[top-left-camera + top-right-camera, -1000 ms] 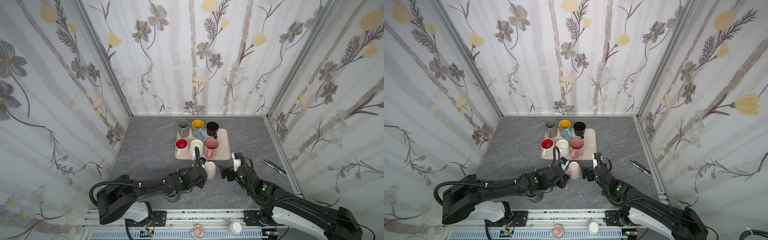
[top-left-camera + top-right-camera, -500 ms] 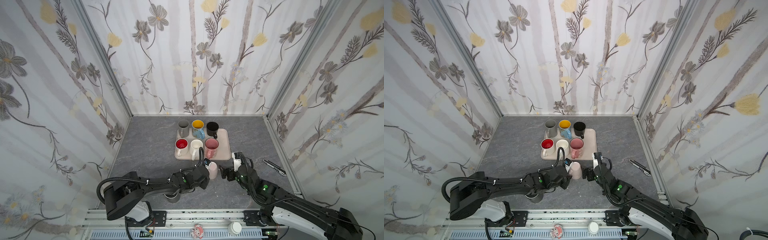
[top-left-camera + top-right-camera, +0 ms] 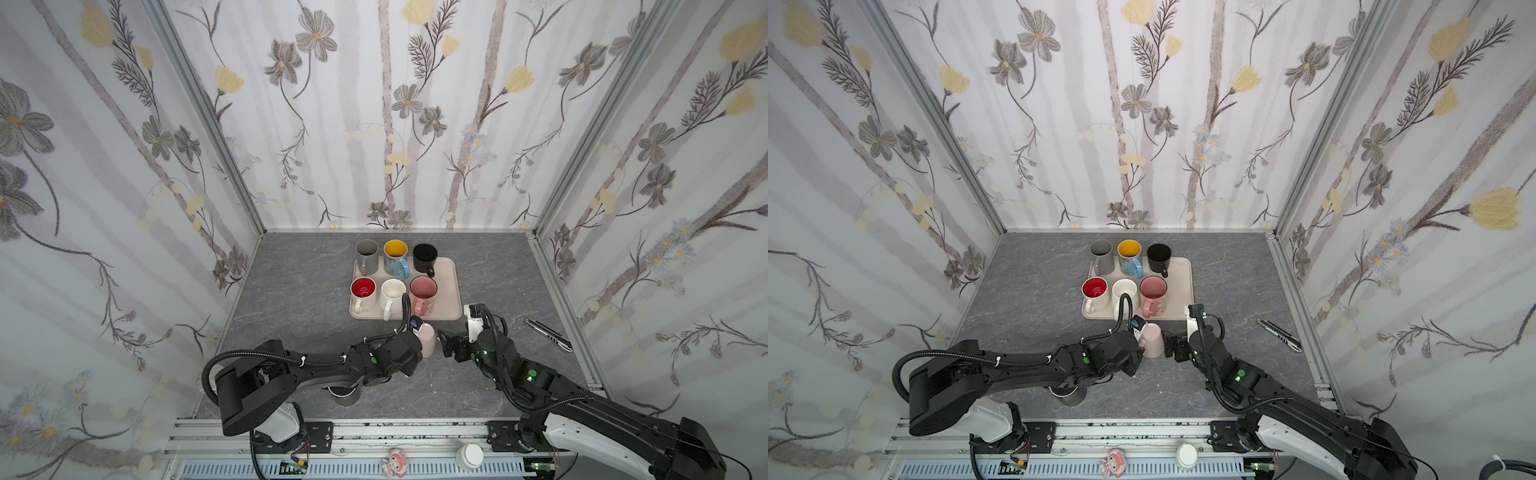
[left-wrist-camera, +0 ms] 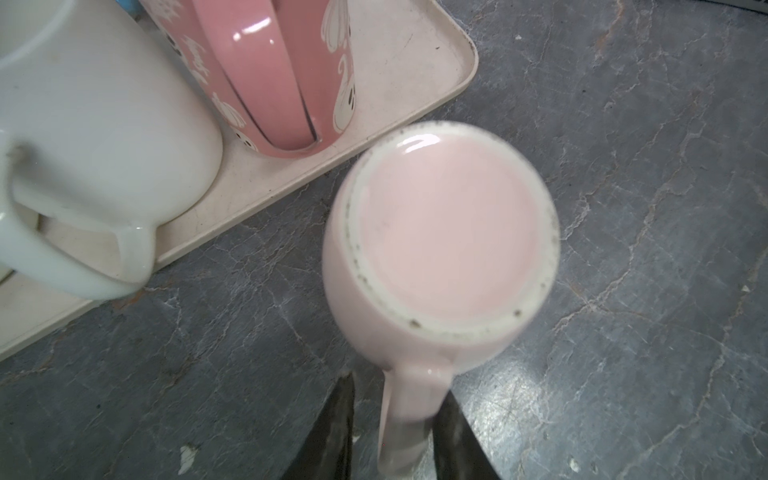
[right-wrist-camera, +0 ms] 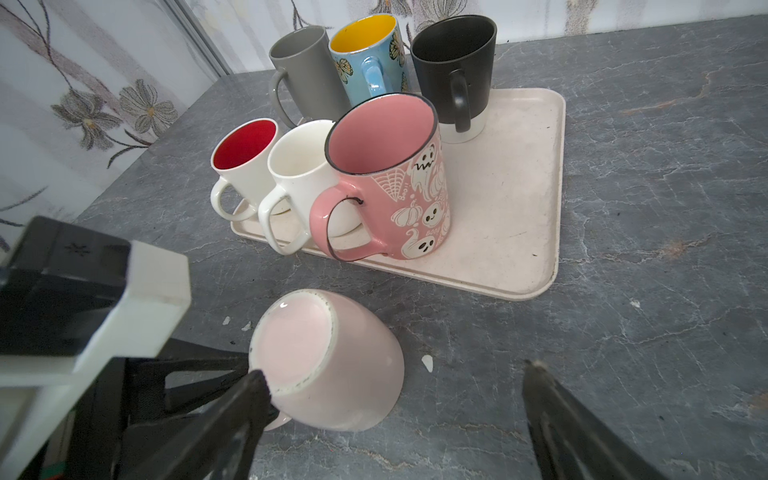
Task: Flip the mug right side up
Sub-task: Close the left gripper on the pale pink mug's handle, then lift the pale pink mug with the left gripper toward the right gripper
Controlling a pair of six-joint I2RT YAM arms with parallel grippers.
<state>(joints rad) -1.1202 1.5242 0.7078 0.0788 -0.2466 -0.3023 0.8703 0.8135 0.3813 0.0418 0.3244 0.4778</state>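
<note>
Your left gripper (image 4: pixel 397 390) is closed narrow, pinching handle of pale pink mug (image 4: pixel 449 232). Mug upside down, base up, on gray table (image 3: pixel 299 299), just in front of tray (image 3: pixel 451 291), apart from it. Your right gripper (image 5: pixel 395 374) spread wide, holding nothing, just beside mug; contact unclear.
</note>
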